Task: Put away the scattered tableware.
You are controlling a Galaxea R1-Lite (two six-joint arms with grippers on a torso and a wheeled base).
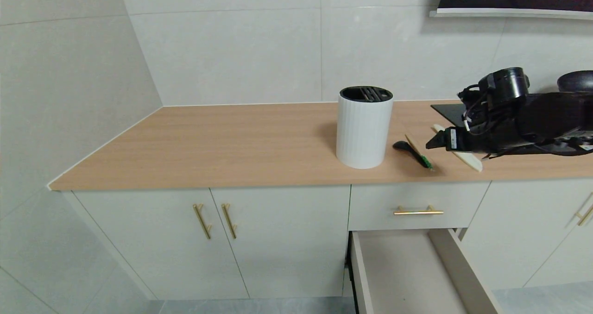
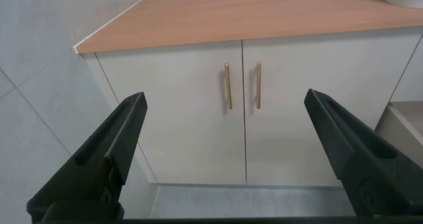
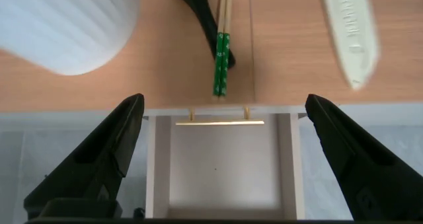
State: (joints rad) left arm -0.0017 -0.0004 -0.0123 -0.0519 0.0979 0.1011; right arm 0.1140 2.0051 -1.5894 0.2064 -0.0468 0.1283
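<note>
From the head, sees chopsticks (image 1: 419,153), spoon (image 1: 403,146) and knife (image 1: 470,161) on the counter (image 1: 231,142) right of the holder (image 1: 364,128), by the right gripper (image 1: 436,142), above an open drawer (image 1: 398,267). From the left wrist, finds the left gripper (image 2: 225,98) spread wide before cabinet doors (image 2: 192,118). From the right wrist, adds that gripper's wide spread, chopsticks centred ahead of its gap.

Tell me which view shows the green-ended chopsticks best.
The right wrist view: the chopsticks lie directly below it, green ends clear, alongside the black spoon. The head view shows them small, to the right of the white holder. The left wrist view faces the cabinet doors.
</note>
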